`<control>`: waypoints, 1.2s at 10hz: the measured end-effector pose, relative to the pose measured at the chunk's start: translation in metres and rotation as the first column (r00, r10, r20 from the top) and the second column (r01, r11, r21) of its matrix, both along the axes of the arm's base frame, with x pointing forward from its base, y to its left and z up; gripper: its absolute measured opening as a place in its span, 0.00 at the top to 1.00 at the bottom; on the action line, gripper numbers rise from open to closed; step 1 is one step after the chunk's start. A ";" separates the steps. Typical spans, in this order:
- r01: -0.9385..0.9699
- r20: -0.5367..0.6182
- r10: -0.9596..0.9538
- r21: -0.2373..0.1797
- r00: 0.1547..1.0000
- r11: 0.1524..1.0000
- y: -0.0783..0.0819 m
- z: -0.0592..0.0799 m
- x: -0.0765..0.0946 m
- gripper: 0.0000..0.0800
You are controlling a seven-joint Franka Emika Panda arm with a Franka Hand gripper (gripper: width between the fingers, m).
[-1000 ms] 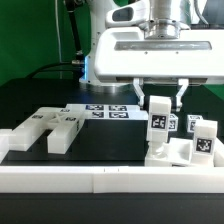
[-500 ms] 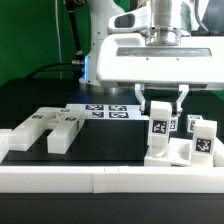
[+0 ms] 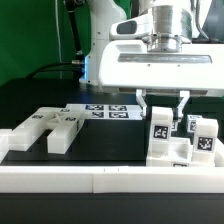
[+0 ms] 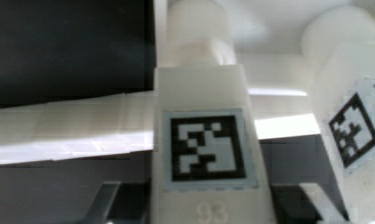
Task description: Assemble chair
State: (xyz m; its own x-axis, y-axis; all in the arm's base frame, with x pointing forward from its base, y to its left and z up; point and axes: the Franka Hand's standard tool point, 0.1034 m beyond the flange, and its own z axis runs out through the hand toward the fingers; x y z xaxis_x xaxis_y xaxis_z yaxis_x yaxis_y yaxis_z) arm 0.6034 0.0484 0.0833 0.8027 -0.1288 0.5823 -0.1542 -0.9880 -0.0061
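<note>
Exterior view: the gripper (image 3: 161, 106) is closed tight on a tagged white chair post (image 3: 159, 128), held upright at the exterior view's right, just behind the border rail (image 3: 100, 179) and against a notched block (image 3: 176, 154). Best keep the post vertical and press straight down, without sideways twist.

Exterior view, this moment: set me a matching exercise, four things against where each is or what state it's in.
Things:
1. gripper
2. notched pieces
3. marker board
4. border rail

Places or states:
A. lying flat, further back than the notched pieces
B. shut on the upright tagged post
C. long and low across the front
D. lying loose at the exterior view's left

Pairs: 1-B, 2-D, 3-A, 4-C
</note>
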 end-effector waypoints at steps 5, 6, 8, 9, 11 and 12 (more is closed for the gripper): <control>-0.002 -0.004 0.002 -0.004 1.000 1.000 -0.001 -0.002 0.002 0.63; -0.002 -0.009 0.002 -0.003 1.000 1.000 -0.001 -0.002 0.003 0.63; -0.004 -0.023 0.004 -0.003 1.000 1.000 -0.001 -0.005 0.001 0.63; -0.006 -0.024 0.006 -0.005 1.000 1.000 -0.001 -0.005 0.001 0.34; -0.007 -0.033 0.006 -0.004 0.999 1.000 -0.003 -0.004 0.003 0.22; -0.008 -0.030 0.008 -0.004 1.000 1.000 -0.003 -0.002 0.004 0.22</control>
